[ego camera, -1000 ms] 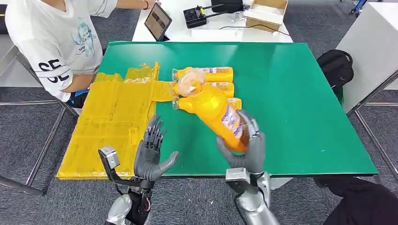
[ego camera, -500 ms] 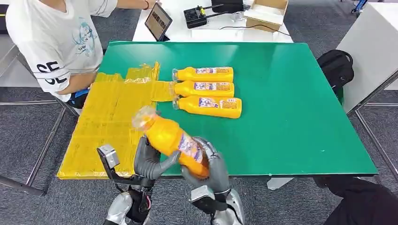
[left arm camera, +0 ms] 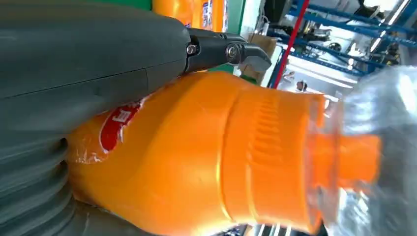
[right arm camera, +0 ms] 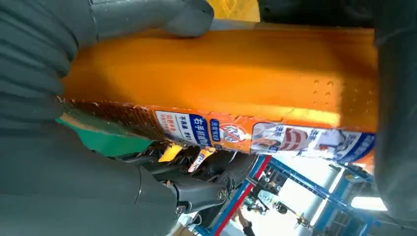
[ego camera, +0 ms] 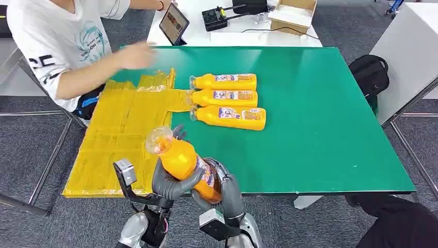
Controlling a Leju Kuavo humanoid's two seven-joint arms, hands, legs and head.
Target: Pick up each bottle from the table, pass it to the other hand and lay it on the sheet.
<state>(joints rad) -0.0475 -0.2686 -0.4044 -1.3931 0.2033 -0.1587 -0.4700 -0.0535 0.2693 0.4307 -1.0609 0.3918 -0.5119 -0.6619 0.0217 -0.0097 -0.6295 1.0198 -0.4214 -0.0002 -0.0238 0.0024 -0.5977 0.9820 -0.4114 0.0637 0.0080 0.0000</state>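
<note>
Person [ego camera: 57, 46] far L, arm out over the sheet [ego camera: 119, 134], well beyond both hands.

L hand [ego camera: 168, 181]: fingers [ego camera: 178, 133] wrapped round upper body of the held bottle [ego camera: 183, 160], thumb across its front. Prob. taking it over, since the sheet lies on the L hand's side.

Held bottle: between both hands, off the counter [ego camera: 320, 129] at its near edge, tilted, cap end up toward sheet.

R hand [ego camera: 224, 194]: fingers clamped on bottle's lower, labelled end; both grips on, so handover looks mid-way, R hand not yet let go.

Three bottles [ego camera: 227, 98] lie side by side on counter, well ahead of fingers, caps toward sheet, waiting.
</note>
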